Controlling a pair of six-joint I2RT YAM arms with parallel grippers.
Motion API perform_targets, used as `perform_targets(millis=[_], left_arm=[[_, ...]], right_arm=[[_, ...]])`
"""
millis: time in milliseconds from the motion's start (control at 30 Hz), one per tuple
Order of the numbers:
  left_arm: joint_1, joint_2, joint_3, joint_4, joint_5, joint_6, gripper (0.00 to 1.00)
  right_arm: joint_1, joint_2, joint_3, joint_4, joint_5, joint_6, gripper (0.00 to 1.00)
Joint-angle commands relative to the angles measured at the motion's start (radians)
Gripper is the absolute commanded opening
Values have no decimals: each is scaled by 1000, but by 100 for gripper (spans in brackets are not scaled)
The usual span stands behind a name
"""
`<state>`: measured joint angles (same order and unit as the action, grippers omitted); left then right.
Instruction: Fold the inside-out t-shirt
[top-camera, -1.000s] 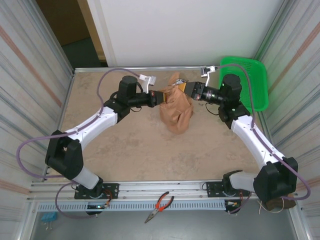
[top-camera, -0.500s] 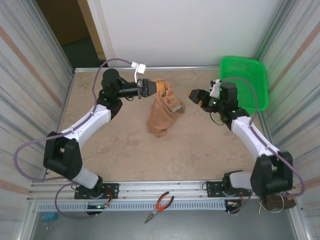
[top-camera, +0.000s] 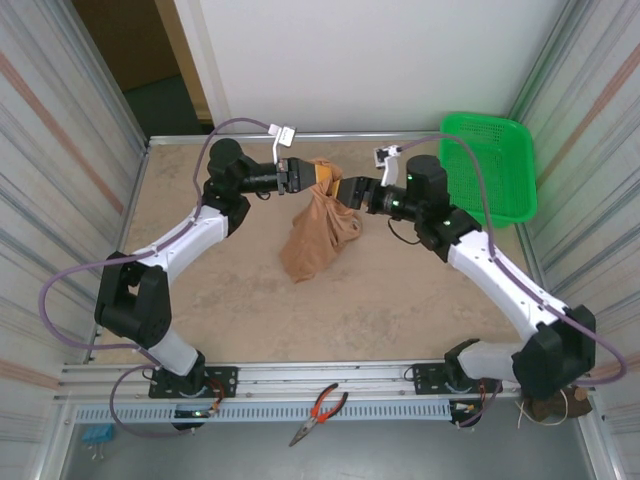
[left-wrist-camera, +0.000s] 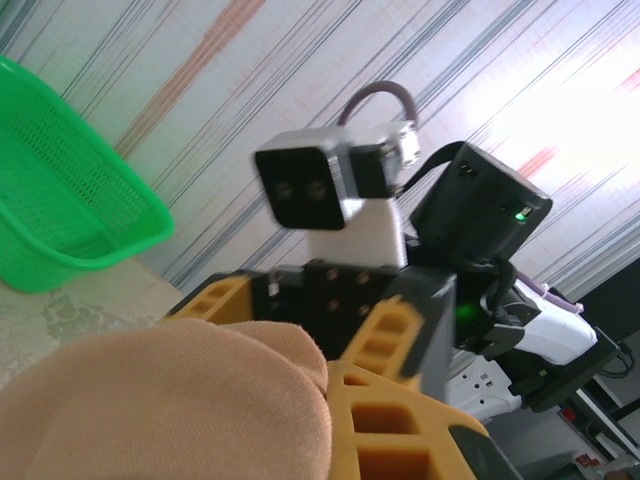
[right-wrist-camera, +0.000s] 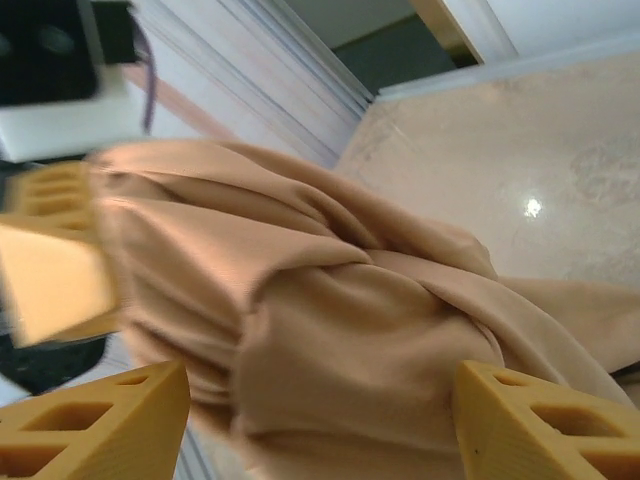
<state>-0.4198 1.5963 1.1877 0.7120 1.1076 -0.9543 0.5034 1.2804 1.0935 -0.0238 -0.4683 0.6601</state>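
Top external: left gripper (top-camera: 324, 180) clamps bunched t-shirt (top-camera: 314, 236), right gripper (top-camera: 349, 190) gapes beside it; green basket (top-camera: 502, 150) far-right.

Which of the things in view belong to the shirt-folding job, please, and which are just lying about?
Part of the job: the tan t-shirt, bunched up; the left gripper, shut on its top; the right gripper, open at the fabric.
Lying about: the green basket at the table's far right; the pliers near the arm bases.
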Motion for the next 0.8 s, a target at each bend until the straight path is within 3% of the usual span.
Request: perform_targets(millis=[0, 33, 100, 233, 333, 400, 500, 633, 767], left_arm=[[1, -24, 30, 53, 17, -14, 0], [1, -26, 29, 51, 17, -14, 0], [4, -29, 16, 50, 10, -17, 0], [56, -48, -44, -4, -105, -5, 0], [113, -32, -83, -22, -174, -15, 0], [137, 1, -81, -28, -182, -32, 26], [141, 32, -62, -64, -181, -24, 54], [139, -44, -111, -127, -228, 35, 66], [89, -226, -159, -351, -352, 243, 71]], right_arm=[[16, 43, 48, 30, 49, -25, 52], [13, 49, 46, 39, 56, -24, 39], [-3, 47, 38, 61, 52, -12, 0], [-63, -15, 8, 107, -77, 1, 0], [-122, -94, -48, 224, -243, 32, 0], [-150, -127, -75, 337, -354, 82, 0], [-154, -120, -65, 437, -452, 133, 0], [-160, -92, -61, 462, -451, 155, 0], [-171, -59, -78, 522, -449, 204, 0]])
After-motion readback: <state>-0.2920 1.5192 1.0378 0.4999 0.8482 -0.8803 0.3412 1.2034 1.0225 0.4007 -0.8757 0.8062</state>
